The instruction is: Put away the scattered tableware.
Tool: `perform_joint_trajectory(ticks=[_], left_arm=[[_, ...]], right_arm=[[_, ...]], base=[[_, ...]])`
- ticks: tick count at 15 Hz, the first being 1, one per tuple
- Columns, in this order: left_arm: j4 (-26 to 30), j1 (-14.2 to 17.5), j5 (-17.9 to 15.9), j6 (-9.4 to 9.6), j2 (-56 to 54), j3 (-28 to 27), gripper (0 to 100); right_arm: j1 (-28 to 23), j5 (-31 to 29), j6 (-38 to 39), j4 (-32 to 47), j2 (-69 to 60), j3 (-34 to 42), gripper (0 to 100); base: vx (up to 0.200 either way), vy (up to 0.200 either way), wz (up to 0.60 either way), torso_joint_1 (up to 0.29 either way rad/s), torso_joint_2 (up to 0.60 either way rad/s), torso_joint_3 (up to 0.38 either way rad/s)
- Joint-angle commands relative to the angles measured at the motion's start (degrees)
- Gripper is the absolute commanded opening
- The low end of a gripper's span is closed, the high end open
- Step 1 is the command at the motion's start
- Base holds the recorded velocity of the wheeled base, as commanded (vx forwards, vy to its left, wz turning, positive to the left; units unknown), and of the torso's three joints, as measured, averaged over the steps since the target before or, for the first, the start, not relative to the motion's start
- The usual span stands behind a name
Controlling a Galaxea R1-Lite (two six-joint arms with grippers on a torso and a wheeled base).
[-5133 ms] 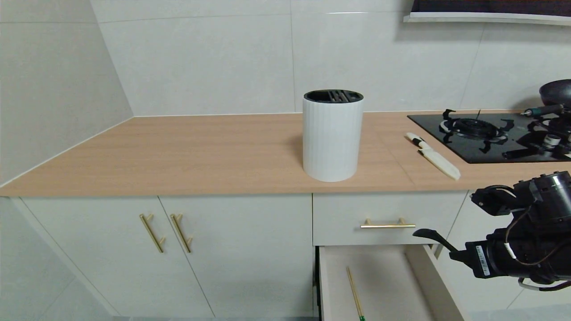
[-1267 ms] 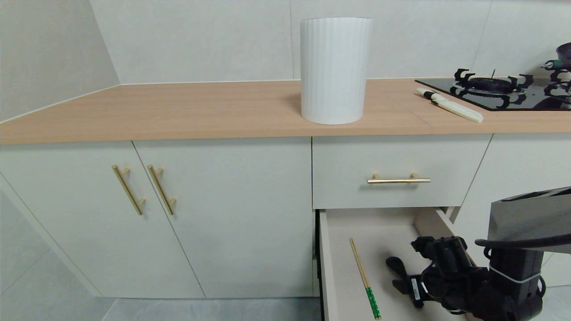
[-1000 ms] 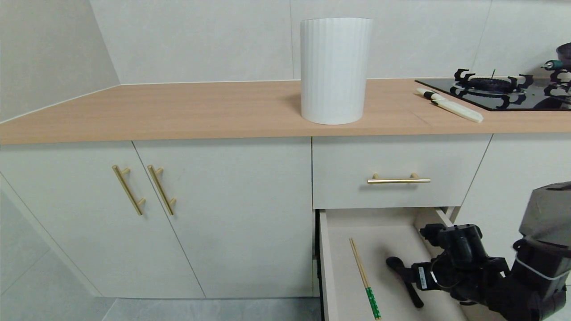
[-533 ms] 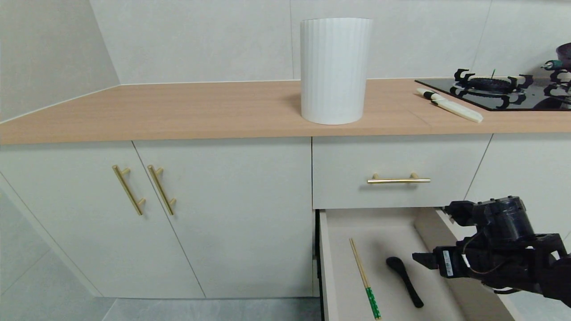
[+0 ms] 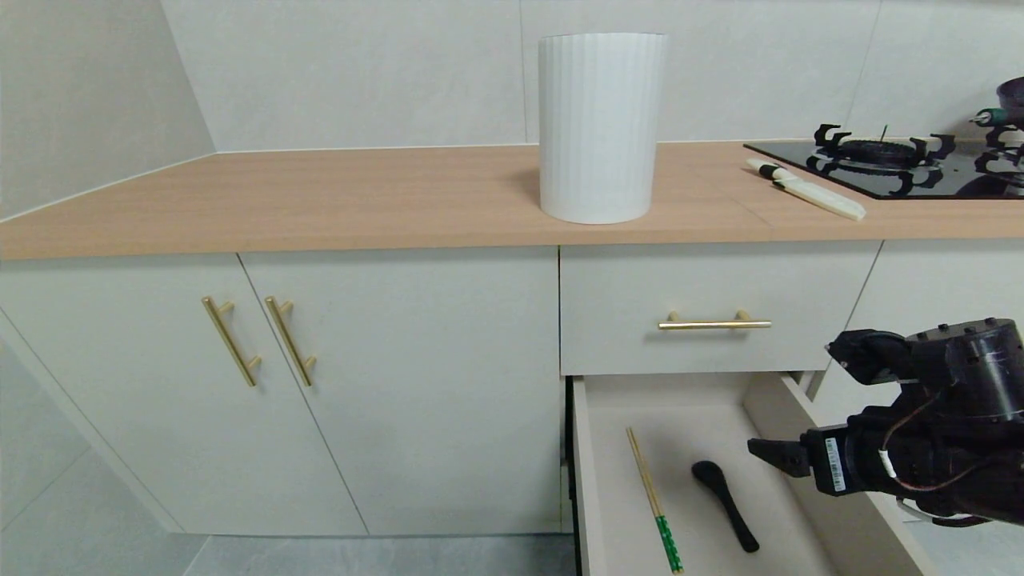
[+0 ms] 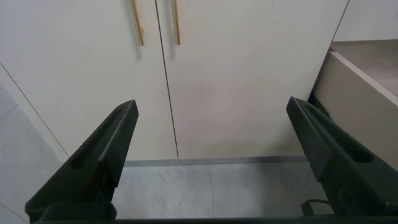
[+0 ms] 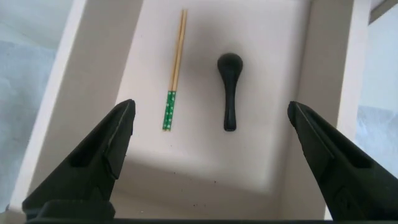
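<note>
A: Starting at the right jaws: spread wide, gripping nothing, hanging above the right wall of the open drawer (image 5: 688, 424).

B: And the left jaws?

A: Open too, empty, pointed at the cupboard doors (image 6: 249, 81) and the floor below them.

B: Looking past the right jaws, down into the drawer?

A: On the drawer floor, a black spoon (image 5: 724, 504), lying free with its bowl toward the back, well apart from the jaws. Alongside it, nearer the left wall, a pair of chopsticks (image 5: 654, 512), green ends toward the front, near the spoon but not touching.

B: So which step?

A: Reads as the spoon step done: put down in the drawer, nothing gripped.

B: Anything left out on the desk (image 5: 320, 196)?

A: Toward the right end, near the front edge, a pale knife (image 5: 804, 198), lying flat just beside the hob (image 5: 904, 172). Further along the front edge, a tall white ribbed holder (image 5: 598, 128), upright, above the closed upper drawer.

B: Next move, then?

A: Probably the knife. Calls for raising the right arm above the desk's front edge, lining the jaws across the handle end and closing there, not on the blade. Holder or drawer for it afterwards: cannot tell.
</note>
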Motion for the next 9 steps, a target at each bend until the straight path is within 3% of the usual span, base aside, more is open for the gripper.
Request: perform_joint_trajectory(ticks=[1, 9], left_arm=[[0.02, 0.01, -0.02, 0.02, 0.07, 0.01, 100], [0.02, 0.01, -0.02, 0.02, 0.07, 0.01, 100]], right_arm=[[0.48, -0.07, -0.01, 0.01, -1.33, 0.05, 100], [1.89, -0.07, -0.10, 2.03, -1.77, 0.14, 100]], base=[[0.000, 0.000, 0.00, 0.000, 0.00, 0.000], [-0.200, 0.000, 0.00, 0.004, 0.00, 0.003]])
